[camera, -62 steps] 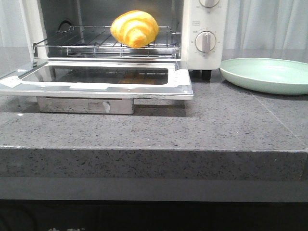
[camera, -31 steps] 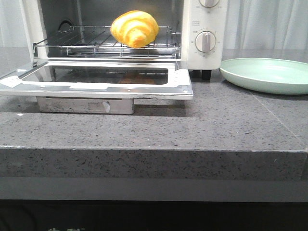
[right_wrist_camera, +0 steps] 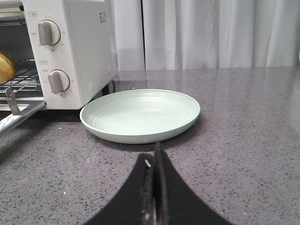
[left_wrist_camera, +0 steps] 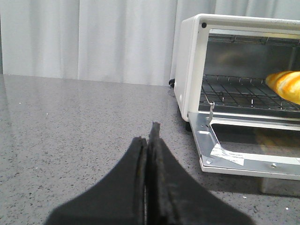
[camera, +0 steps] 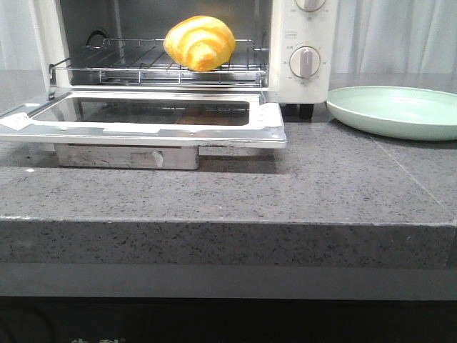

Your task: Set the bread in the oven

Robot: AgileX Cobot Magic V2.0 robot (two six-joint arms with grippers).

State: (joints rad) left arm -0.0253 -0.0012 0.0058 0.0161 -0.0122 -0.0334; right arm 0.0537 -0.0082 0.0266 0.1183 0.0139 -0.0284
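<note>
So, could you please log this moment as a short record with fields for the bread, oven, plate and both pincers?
bread: resting on the wire rack inside the oven
oven: door folded down open, propped on a metal block
plate: pale green, empty, on the counter to the oven's right
left pincer: shut, empty, above the counter
right pincer: shut, empty, near the plate

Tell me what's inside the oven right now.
The bread sits on the wire rack inside the oven, whose door is folded down open. Below the rack nothing shows; the cavity's upper part is out of frame.
</note>
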